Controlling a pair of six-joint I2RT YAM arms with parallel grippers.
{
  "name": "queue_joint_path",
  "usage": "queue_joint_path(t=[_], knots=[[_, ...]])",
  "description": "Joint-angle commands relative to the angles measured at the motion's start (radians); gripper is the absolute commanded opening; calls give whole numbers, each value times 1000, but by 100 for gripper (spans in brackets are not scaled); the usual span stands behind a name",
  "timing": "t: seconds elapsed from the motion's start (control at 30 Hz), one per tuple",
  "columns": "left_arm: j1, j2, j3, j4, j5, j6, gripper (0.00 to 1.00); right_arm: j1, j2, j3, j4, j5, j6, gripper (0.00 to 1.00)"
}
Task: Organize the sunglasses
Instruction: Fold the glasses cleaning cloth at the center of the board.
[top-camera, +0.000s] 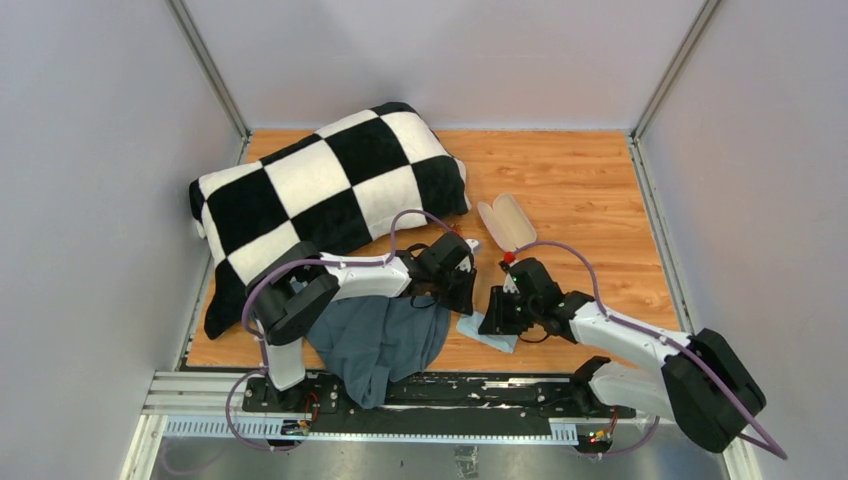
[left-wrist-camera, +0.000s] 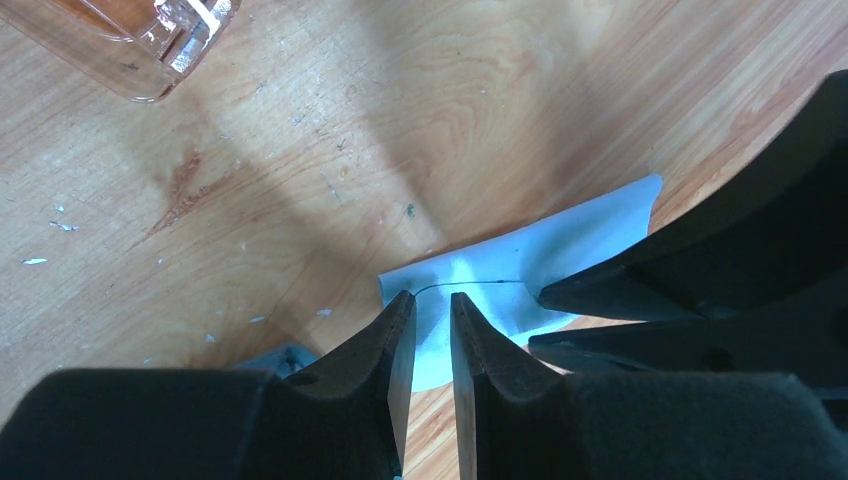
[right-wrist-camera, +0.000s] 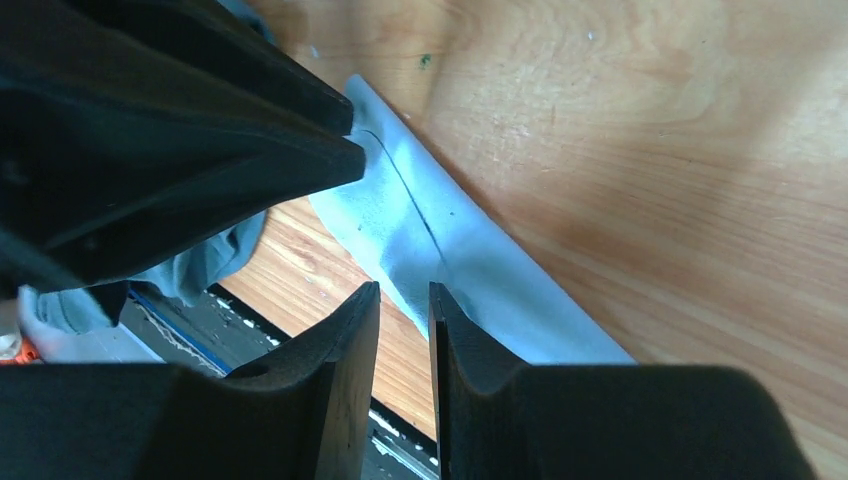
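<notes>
The sunglasses (left-wrist-camera: 125, 40) are being shown only in part, at the upper left corner of the left wrist view, where an amber translucent lens and a bit of clear frame are lying flat on the wooden table (left-wrist-camera: 520, 110). They are being left untouched, well apart from the left gripper (left-wrist-camera: 430, 300) on its far side, with bare wood between them. In the overhead view they are too small to be made out clearly. A light-blue cloth (left-wrist-camera: 560, 250) is lying just under the left gripper, whose fingers are part open over it. The right gripper is being held part open over the cloth in the same way, and the cloth is lying folded beneath the two grippers, on the table near its near edge. The right gripper is being kept further from the sunglasses than the left one, to the near right of them. An open pink case (top-camera: 507, 220) is lying further right and far of the grippers, a checkered pillow (top-camera: 320, 190) is resting at the far left, and a grey garment (top-camera: 380, 345) is being draped over the near edge under the left arm.
</notes>
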Motion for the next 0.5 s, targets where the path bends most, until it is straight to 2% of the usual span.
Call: queue_joint_path(t=[0.0, 0.37, 0.47], knots=[[5, 14, 15, -20, -9, 26, 26, 26, 71, -7, 47, -49, -11, 30], [11, 56, 22, -14, -2, 33, 26, 98, 57, 19, 24, -208, -96, 31], [12, 56, 23, -14, -2, 32, 26, 114, -3, 34, -28, -183, -114, 30]])
